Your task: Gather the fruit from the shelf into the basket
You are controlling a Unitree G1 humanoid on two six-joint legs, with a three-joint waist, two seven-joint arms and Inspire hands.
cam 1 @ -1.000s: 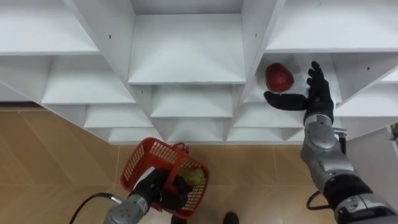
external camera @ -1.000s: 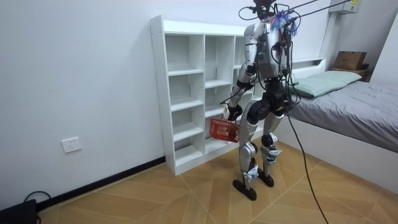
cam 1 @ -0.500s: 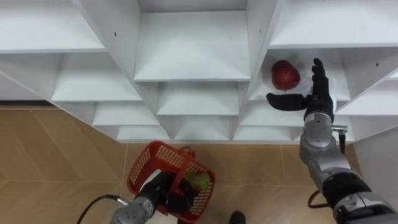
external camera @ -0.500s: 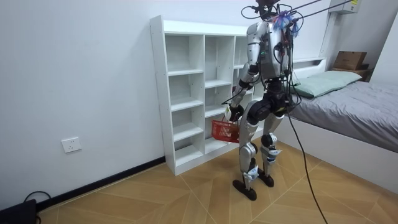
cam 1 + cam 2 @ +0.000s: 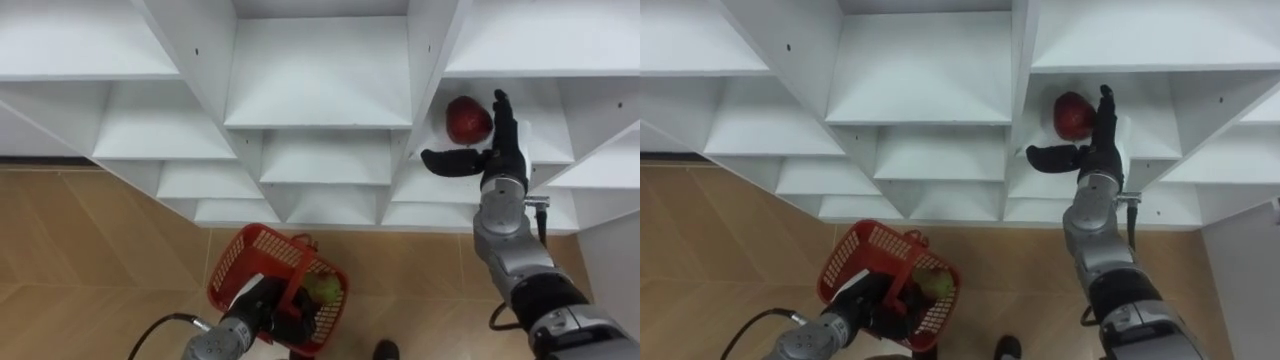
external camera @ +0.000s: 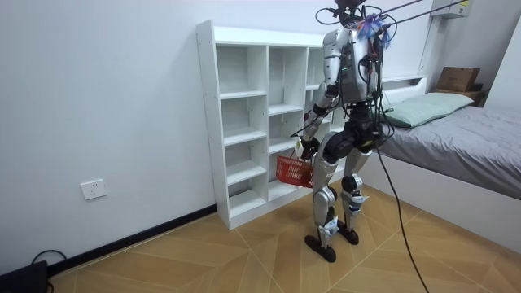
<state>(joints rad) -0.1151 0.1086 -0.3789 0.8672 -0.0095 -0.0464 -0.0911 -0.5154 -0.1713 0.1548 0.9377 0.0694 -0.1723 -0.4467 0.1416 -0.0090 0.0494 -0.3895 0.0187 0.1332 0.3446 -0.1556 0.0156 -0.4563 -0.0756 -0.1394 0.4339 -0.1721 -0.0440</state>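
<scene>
The robot stands on the wooden floor (image 5: pixel 90 250) close before a white closet (image 5: pixel 320 70) of open compartments, with a bed (image 6: pixel 476 134) behind it on the room view's right. A red apple (image 5: pixel 468 120) lies on a shelf board in the closet's right-hand column, near the divider on its left. The right hand (image 5: pixel 497 152) is raised into that compartment, released: its fingers (image 5: pixel 503 115) point straight up just beside the apple's right side, and the thumb stretches out to the left below the fruit. Whether the fingers touch the apple cannot be told; nothing is curled round it.

Low down, well apart from the shelves, the left hand (image 5: pixel 262 302) is clenched on the handle of a red basket (image 5: pixel 240 265), which hangs above the floor in front of the robot's legs. Inside the basket, toward its right side, lies a green fruit (image 5: pixel 322 288), partly hidden by the handle and the dark hand
</scene>
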